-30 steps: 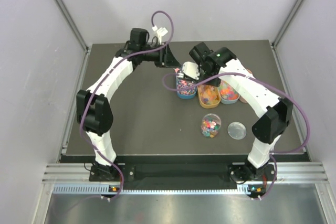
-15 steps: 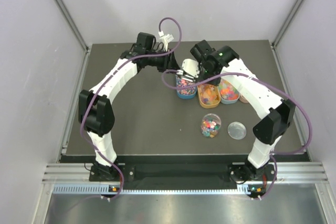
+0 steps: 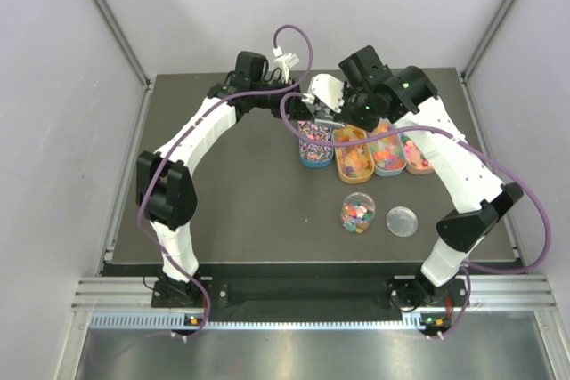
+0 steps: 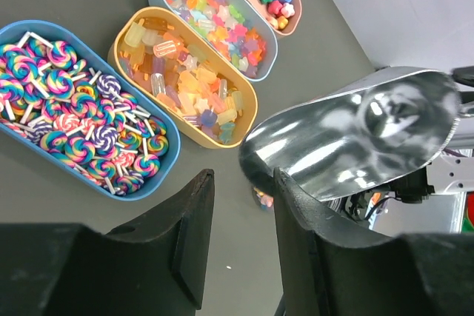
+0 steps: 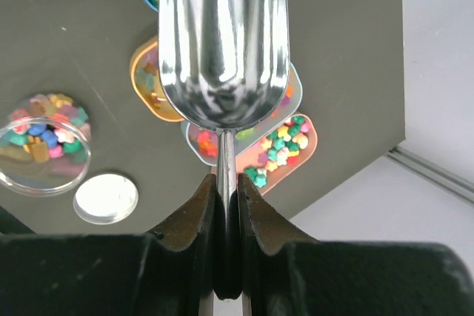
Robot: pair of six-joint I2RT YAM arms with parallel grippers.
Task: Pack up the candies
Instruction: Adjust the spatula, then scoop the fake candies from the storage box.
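The candies lie sorted in four oval trays: swirl lollipops in the blue tray (image 4: 15,35), yellow-orange gummies (image 4: 185,79) in the orange tray (image 3: 354,156), rainbow gummies (image 4: 215,16), and pastel stars (image 5: 285,142) in the pink tray (image 3: 417,156). My right gripper (image 5: 227,183) is shut on the handle of the silver scoop (image 5: 222,35), held in the air behind the trays (image 3: 321,95). My left gripper (image 4: 241,179) hovers open just left of the scoop bowl (image 4: 355,138), nothing between its fingers. The scoop looks empty.
A clear round jar (image 3: 357,213) with mixed candies stands in front of the trays, its lid (image 3: 402,220) lying flat to its right. Grey enclosure walls close the table at the back and both sides.
The right arm has lifted the scoop up and back from over the trays, uncovering them. The left gripper has shifted right, closer to the scoop bowl.
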